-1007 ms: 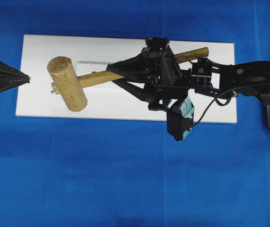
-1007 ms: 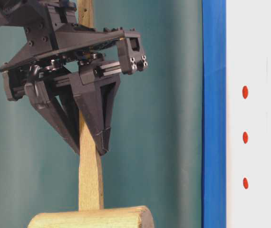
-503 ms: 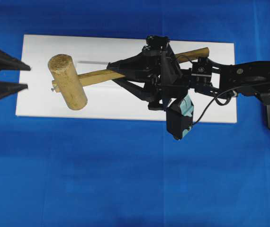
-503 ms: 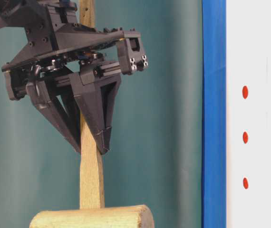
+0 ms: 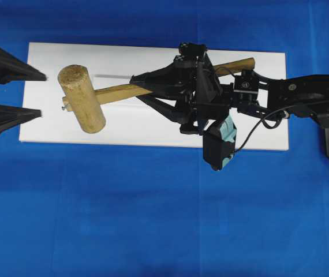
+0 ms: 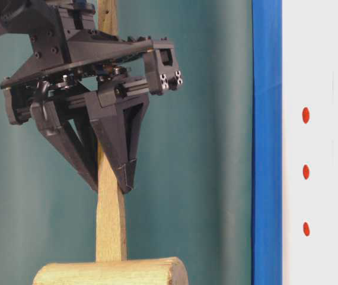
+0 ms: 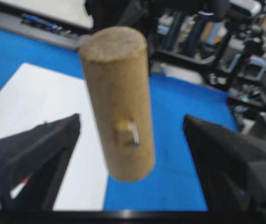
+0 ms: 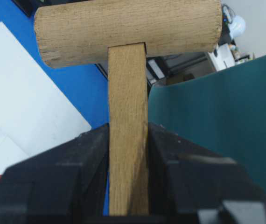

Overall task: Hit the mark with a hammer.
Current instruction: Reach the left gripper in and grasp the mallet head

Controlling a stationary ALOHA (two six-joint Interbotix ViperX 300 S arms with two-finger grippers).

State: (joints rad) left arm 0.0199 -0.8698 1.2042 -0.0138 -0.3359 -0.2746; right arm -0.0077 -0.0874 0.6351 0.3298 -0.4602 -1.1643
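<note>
Left claw: now spread wide, prongs well apart at the left edge of the overhead view; pressed together to a single point a second ago, partly parted half a second ago. Nothing between the prongs. Seen from the left wrist view, hammer head hanging in the gap ahead of the claw, touching neither prong.

Right claw: unchanged, pinching the hammer handle on its flat sides, confirmed in the right wrist view with the handle pressed between both fingers.

Reading of the change, as judgement: left claw apparently readied to receive or steady the head end, or merely cleared out of the swing path; cannot tell which. Strike not yet shown as delivered.

Location of the hammer: carried above the white board on the blue table, head over the board's left portion, free handle end over the upper right part. Height above the board not determinable from overhead; head clear of any surface in the left wrist view.

Orientation: long axis of the handle running nearly left to right in the overhead view, slightly rising toward the right; head leading, pointing toward the left claw. Head cylinder set crosswise to the handle, slightly tilted.

Mark: three red dots visible in the table-level view, red marks partly visible in the wrist views too; whether these are the target cannot be told.
</note>
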